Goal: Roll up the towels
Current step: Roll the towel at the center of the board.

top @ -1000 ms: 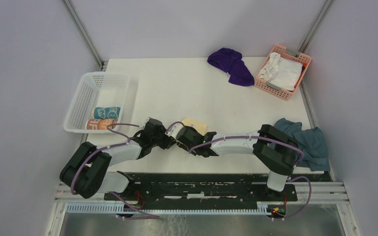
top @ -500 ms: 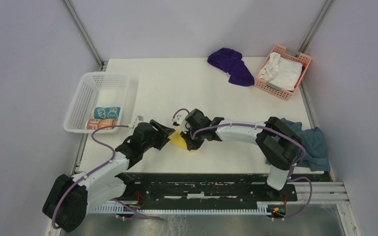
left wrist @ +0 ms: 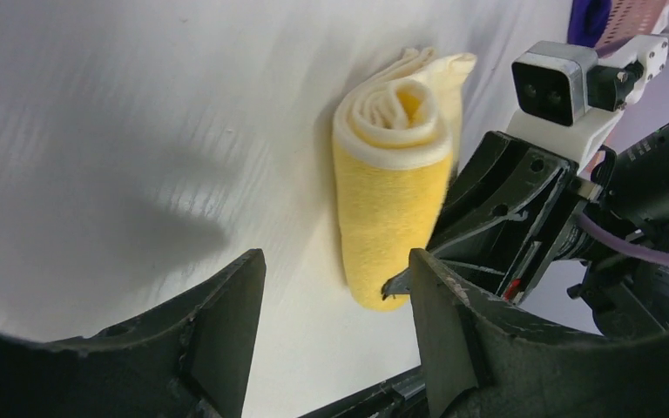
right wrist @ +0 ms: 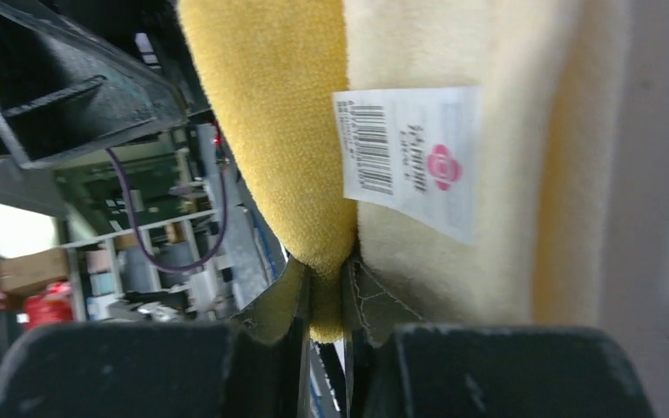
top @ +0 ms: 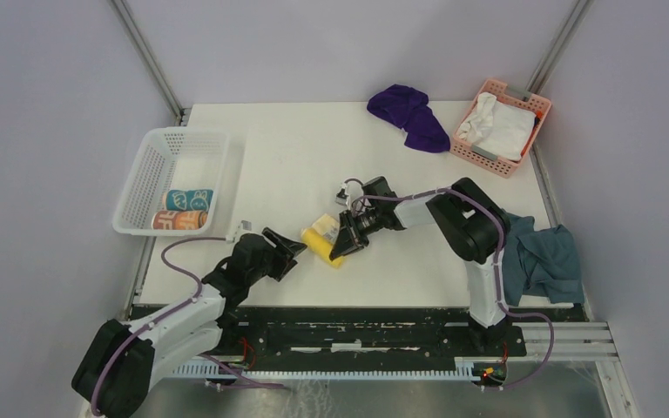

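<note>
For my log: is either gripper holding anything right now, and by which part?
The right gripper pinches the rolled yellow towel by a fold at one end. The left gripper is open, empty.

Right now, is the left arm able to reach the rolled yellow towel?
Probably yes. The left gripper is open and faces the yellow towel, with nothing lying between them. Only the right gripper, shut on the towel's edge, crowds the other side.

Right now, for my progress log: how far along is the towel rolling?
Done: teal roll and peach roll sit in the white basket. In hand: the rolled yellow towel, pinched by the right gripper; left gripper open beside it. Left: the purple towel lies unrolled.
</note>
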